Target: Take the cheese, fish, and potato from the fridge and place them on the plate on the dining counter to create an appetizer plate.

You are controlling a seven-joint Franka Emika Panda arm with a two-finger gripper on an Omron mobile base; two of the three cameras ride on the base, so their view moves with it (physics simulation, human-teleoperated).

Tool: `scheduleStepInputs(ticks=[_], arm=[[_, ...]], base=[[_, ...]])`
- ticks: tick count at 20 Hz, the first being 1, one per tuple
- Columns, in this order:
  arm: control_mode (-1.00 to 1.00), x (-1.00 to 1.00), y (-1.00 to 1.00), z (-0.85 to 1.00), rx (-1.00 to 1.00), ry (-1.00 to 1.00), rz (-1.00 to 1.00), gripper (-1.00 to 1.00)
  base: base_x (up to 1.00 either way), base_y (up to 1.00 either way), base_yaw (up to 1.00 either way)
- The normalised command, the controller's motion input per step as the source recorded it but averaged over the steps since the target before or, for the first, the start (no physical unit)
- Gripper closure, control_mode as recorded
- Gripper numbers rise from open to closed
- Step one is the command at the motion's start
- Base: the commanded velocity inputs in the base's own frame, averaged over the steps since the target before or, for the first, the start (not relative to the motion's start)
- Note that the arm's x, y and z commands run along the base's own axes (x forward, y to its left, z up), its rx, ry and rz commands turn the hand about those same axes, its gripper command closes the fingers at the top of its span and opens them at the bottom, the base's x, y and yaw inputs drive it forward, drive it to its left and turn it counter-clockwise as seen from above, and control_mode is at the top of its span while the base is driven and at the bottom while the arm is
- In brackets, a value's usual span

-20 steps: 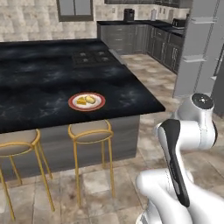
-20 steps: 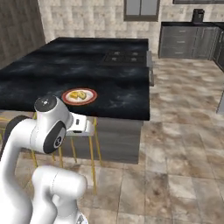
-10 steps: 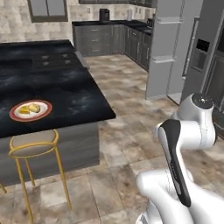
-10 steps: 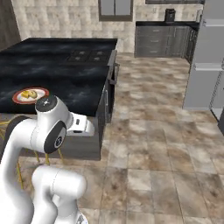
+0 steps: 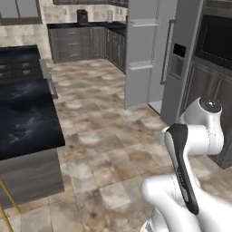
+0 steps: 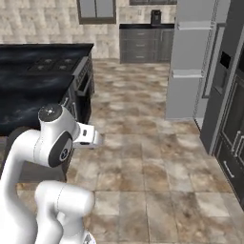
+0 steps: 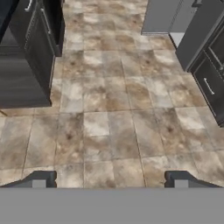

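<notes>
Nearest: gripper [image 7: 109, 178] empty, fingertips [image 7: 38, 179] well apart, above tiled floor [image 7: 109, 118]. To the near left, black dining counter [image 5: 22, 122]. Farther right, grey fridge [image 5: 145, 50] with door ajar. Probably on the way for another item: approach square to the opening, stop clear of the door's edge, only then reach toward the shelves.

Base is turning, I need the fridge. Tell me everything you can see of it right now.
The fridge is a tall, plain grey cabinet standing on the tiled floor at the far right, beside the dark wall cabinets. A pale grey door panel with horizontal ledges stands toward the camera, and a long bar handle runs down the closed door beside it. Its inside is hidden.
</notes>
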Motion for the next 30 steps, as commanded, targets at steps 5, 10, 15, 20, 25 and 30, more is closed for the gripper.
scheduleStepInputs(ticks=[5,10,15,20,25,30], arm=[[1.00,0.00,0.00,0.00,0.00,0.00,0.00,-1.00],[1.00,0.00,0.00,0.00,0.00,0.00,0.00,-1.00],[1.00,0.00,0.00,0.00,0.00,0.00,0.00,-1.00],[1.00,0.00,0.00,0.00,0.00,0.00,0.00,-1.00],[1.00,0.00,0.00,0.00,0.00,0.00,0.00,-1.00],[1.00,0.00,0.00,0.00,0.00,0.00,0.00,-1.00]], base=[[1.00,-0.40,-0.18],[1.00,-0.17,-0.19],[1.00,-0.05,-0.20],[1.00,-0.12,-0.22],[0.81,-0.33,-0.24],[0.74,-0.28,-0.25]])
